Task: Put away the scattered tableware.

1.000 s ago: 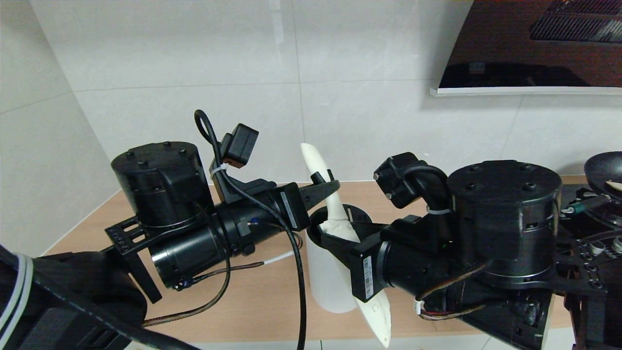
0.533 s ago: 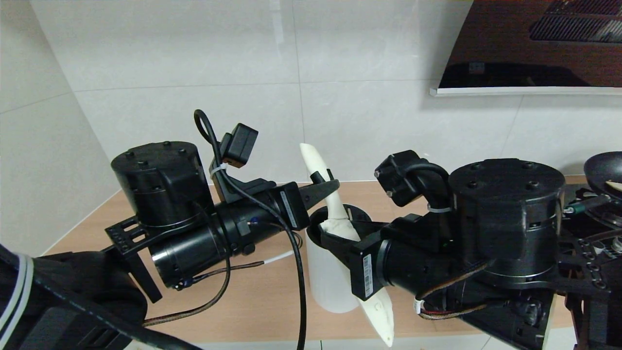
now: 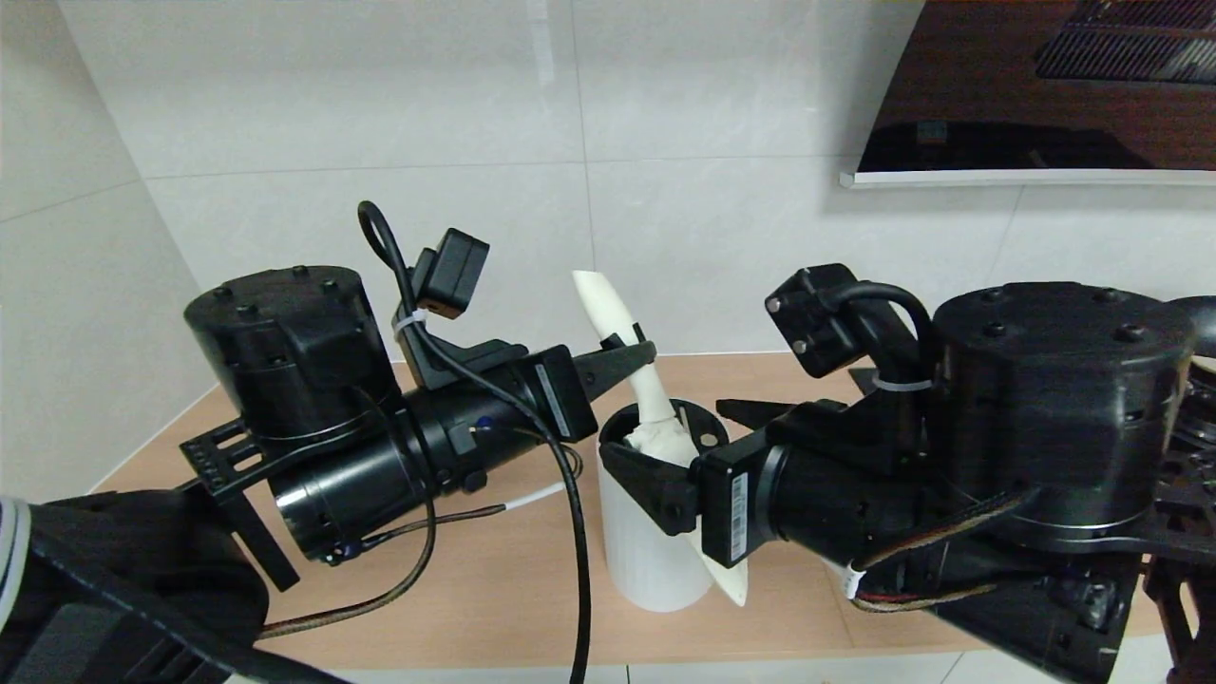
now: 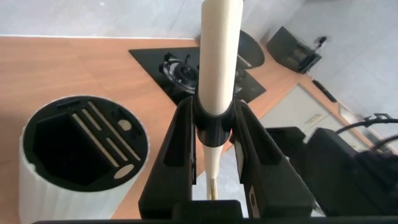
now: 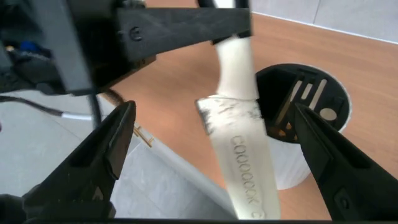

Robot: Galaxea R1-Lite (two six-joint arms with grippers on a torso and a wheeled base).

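Observation:
A cream knife [image 3: 608, 309] stands nearly upright over the white utensil holder [image 3: 651, 560] with a black slotted top. My left gripper [image 3: 627, 356] is shut on the knife's handle [image 4: 219, 56], and the blade [image 3: 727, 575] hangs down past the holder's front side. My right gripper [image 3: 693, 446] is open, one finger on each side of the blade [image 5: 239, 155] without touching it. The holder [image 4: 81, 149] has nothing in its slots [image 5: 305, 106].
The holder stands on a wooden counter [image 3: 475, 589] close to its front edge. A black stove [image 4: 186, 68] with a dark pan [image 3: 1192, 332] is to the right. A tiled wall and a range hood [image 3: 1045, 95] are behind.
The left gripper has lifted the knife slightly and shifted it left. The right gripper has opened fully, its fingers now standing apart from the blade.

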